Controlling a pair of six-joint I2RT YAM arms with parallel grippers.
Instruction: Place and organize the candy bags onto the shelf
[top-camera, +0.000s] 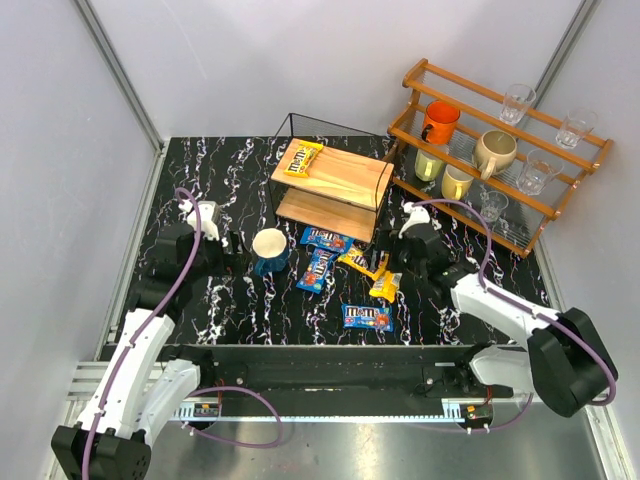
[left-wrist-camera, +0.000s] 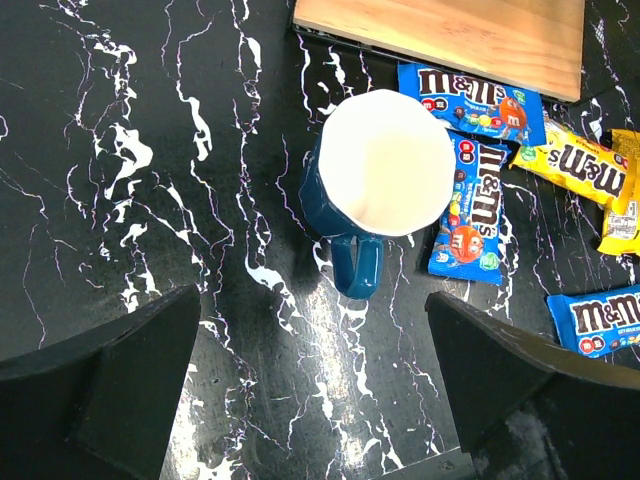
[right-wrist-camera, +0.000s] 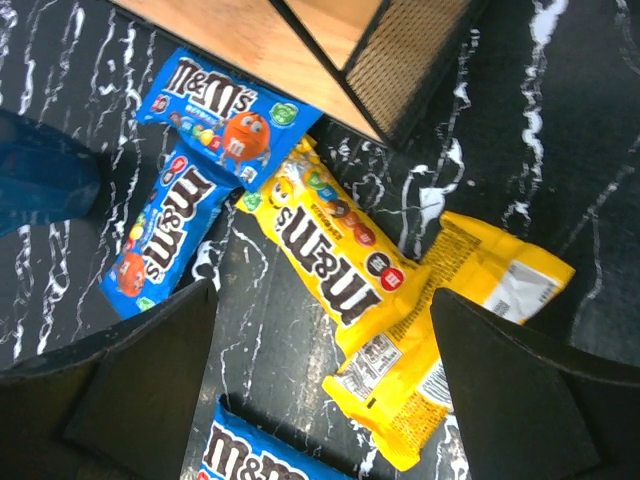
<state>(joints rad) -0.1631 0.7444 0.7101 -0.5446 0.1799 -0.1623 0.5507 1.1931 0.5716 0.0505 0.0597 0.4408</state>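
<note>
The small wood-and-wire shelf (top-camera: 345, 170) stands mid-table with one yellow M&M's bag (top-camera: 301, 158) on its top board. In front lie three blue bags (top-camera: 326, 239) (top-camera: 317, 271) (top-camera: 367, 317) and two yellow bags (top-camera: 361, 263) (top-camera: 385, 288). My right gripper (right-wrist-camera: 325, 400) is open, hovering over the two overlapping yellow bags (right-wrist-camera: 335, 240) (right-wrist-camera: 470, 330), with blue bags (right-wrist-camera: 228, 110) to its left. My left gripper (left-wrist-camera: 315, 390) is open and empty above bare table, just short of the blue mug (left-wrist-camera: 380, 180).
A blue mug (top-camera: 271, 250) with a white inside stands left of the loose bags. An orange-brown slatted rack (top-camera: 490, 150) with mugs and glasses stands at the back right. Grey walls enclose the table.
</note>
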